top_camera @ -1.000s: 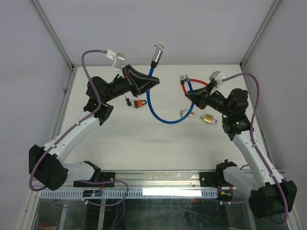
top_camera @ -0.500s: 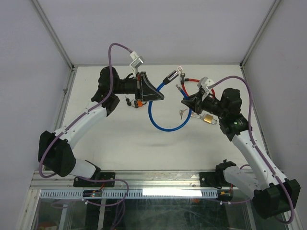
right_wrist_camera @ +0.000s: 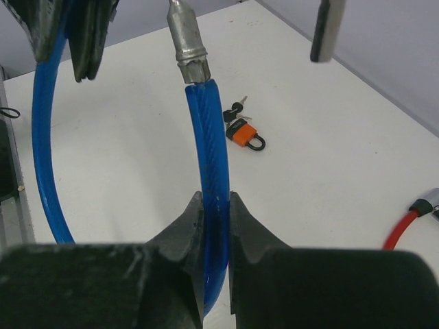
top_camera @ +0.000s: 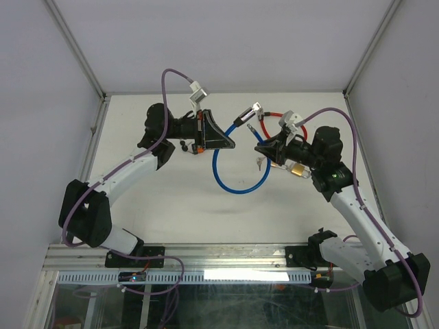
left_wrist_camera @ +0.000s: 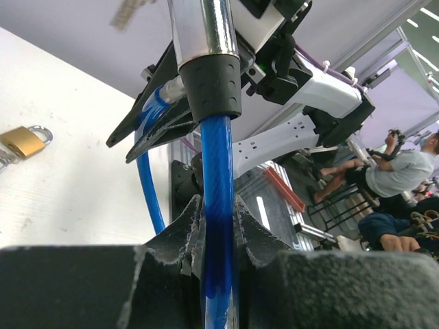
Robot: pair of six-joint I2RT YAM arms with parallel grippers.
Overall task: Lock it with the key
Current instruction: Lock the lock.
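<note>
The left fingers [left_wrist_camera: 182, 233] pinch the blue cable lock [left_wrist_camera: 218, 171] just under its black and silver head [left_wrist_camera: 212, 75]. The right fingers [right_wrist_camera: 180, 229] pinch the same cable below its metal pin [right_wrist_camera: 186, 41]. The cable bends in a loop between them, over the white tabletop [top_camera: 171, 205]. On the tabletop lie an orange padlock [right_wrist_camera: 245, 131] with keys [right_wrist_camera: 236, 110] just beside it, a gold padlock [top_camera: 297, 170], a red cable [top_camera: 274, 115], and a small key [top_camera: 259, 162] near the right fingers.

Bright, even light fills the white table [top_camera: 178, 199], with soft shadows. Up close the dark fingers [left_wrist_camera: 164, 253] look blurry and the blue cable [left_wrist_camera: 218, 178] shines.
</note>
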